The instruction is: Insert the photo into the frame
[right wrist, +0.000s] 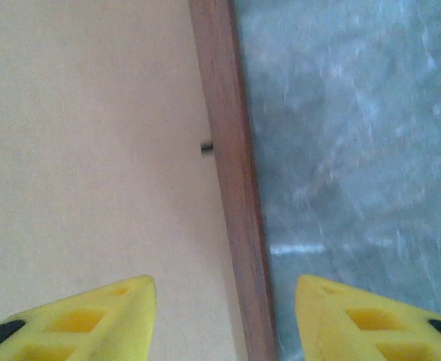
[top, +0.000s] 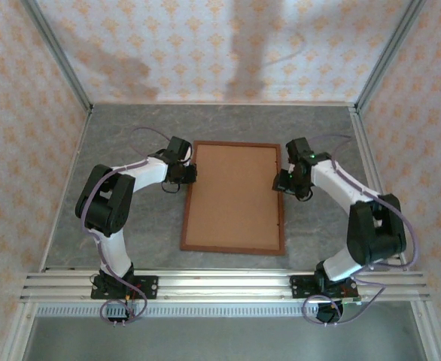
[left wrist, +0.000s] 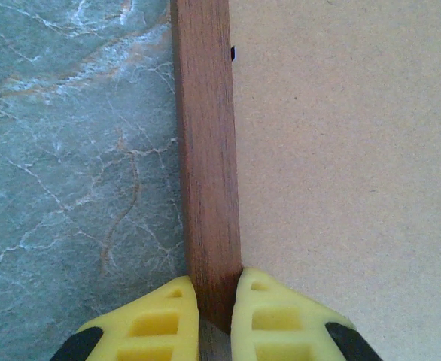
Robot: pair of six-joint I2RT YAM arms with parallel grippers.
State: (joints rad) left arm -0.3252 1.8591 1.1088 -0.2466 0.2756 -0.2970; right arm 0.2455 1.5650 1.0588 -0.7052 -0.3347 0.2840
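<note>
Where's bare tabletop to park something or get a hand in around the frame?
Widest free patch: the table strip between the frame and the back wall. Far corners are bare too. Near strip before the aluminium rail is thin. Crowded: both long sides, left gripper clamped on one, right gripper open astride the other.

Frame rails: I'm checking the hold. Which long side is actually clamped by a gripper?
The left rail: the left gripper is pinched shut on it, while the right gripper only straddles the right rail, fingers apart.

Open table rings the frame; walls hem three sides.
</note>
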